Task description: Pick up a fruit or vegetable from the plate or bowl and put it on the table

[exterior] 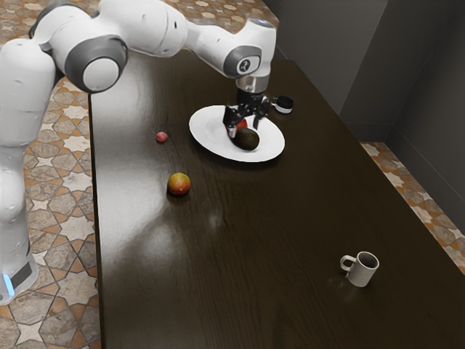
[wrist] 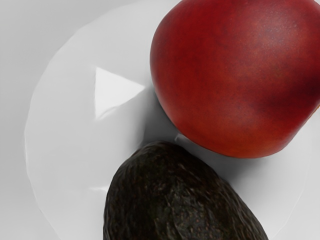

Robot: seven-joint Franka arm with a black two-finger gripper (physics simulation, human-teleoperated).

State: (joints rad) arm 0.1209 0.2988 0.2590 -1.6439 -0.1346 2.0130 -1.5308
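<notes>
Black in the exterior view: hold the gripper (exterior: 245, 123) low over a white plate (exterior: 207, 134) near twelve o'clock, with its two fingers apart and clamped on nothing. Reach there with the white arm (exterior: 142, 25) from eleven o'clock. Find two of the task's possible things on the plate: a red fruit (exterior: 242, 123), partly hidden, and a dark avocado (exterior: 248, 139) at about its five o'clock. Cannot tell about any touch between fingers and fruit. On the dark table (exterior: 290, 240), see a small red fruit (exterior: 161, 137) at ten o'clock and a yellow-and-red fruit (exterior: 179, 184) near nine. Find a black-and-white cup (exterior: 284, 105) beyond the plate at one o'clock, and an upright pale mug (exterior: 361, 270) at four o'clock, with its handle toward ten.

In the wrist view, look down on the red fruit and the avocado, side by side on the plate. See a shadow between them and a bright triangular patch (wrist: 112, 92) on the plate, beside both.
</notes>
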